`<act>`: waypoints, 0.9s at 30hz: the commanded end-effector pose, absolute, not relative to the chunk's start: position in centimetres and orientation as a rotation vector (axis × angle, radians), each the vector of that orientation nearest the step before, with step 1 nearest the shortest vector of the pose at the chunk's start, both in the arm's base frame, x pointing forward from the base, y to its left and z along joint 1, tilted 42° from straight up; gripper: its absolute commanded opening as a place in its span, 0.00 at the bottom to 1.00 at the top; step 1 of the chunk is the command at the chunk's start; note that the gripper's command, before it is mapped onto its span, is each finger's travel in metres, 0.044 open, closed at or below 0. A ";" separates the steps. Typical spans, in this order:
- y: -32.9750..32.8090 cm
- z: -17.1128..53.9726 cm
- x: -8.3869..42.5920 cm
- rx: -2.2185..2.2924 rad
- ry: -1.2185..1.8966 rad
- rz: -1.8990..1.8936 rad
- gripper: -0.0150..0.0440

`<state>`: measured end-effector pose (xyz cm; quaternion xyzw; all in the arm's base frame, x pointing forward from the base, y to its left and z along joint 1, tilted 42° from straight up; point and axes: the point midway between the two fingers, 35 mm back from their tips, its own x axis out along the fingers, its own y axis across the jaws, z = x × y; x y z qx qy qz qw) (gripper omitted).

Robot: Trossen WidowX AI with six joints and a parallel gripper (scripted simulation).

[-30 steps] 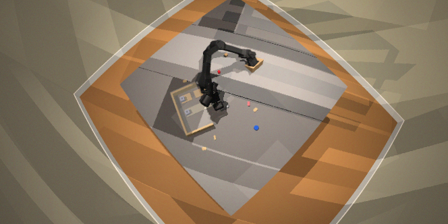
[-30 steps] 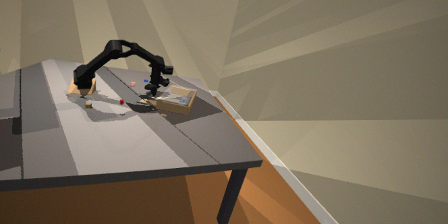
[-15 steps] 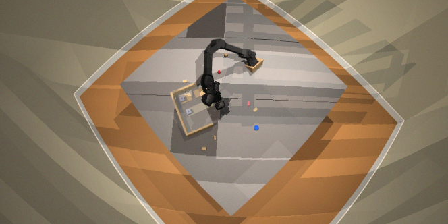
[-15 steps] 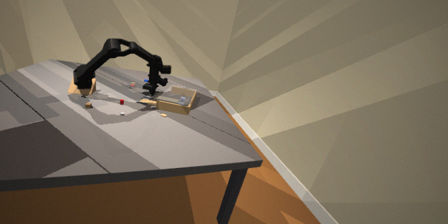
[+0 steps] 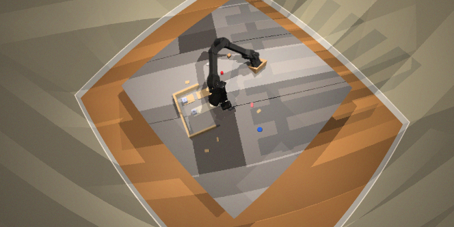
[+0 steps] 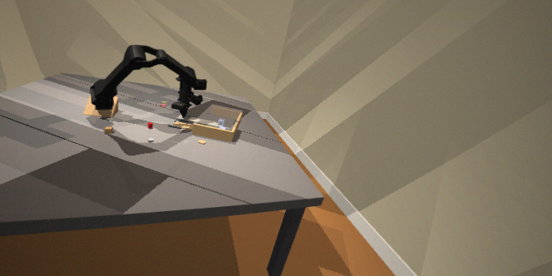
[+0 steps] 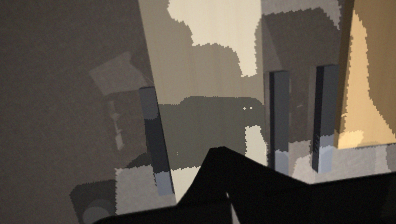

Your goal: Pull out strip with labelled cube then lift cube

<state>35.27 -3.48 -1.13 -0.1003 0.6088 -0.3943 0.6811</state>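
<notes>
Grey, with streaks of light and shade, the table (image 5: 273, 87) (image 6: 233, 173) holds everything. The black arm (image 5: 212, 61) (image 6: 120, 74) bends over toward the wooden box (image 5: 180, 115) (image 6: 213, 132), which has low walls and one open side. A pale strip (image 5: 204, 108) (image 7: 210, 75) lies partly in the box, and a tan strip (image 5: 189, 99) (image 7: 372, 110) lies beside it, with a gap along it. The jaws (image 5: 226, 105) (image 6: 184, 114) are closed with nothing in them, just outside the box's open side, by the pale strip. A blue disc (image 5: 260, 129) is well apart from the box. Two little whitish cubes sit inside the box, one (image 5: 194, 111) at the pale strip's far end and one (image 5: 184, 100) by the tan strip. I can't tell which has the label. A red block (image 5: 221, 72) (image 6: 150, 125) is outside the box.
</notes>
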 end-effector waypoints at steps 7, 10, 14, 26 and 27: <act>-3.1 -2.0 33.4 -0.223 1.385 -0.889 0.25; -2.9 -2.1 33.0 -0.223 1.386 -0.889 0.25; -2.7 -2.2 32.4 -0.223 1.386 -0.888 0.25; -2.0 -2.7 30.7 -0.223 1.387 -0.888 0.25; -2.0 -2.8 30.6 -0.223 1.387 -0.888 0.25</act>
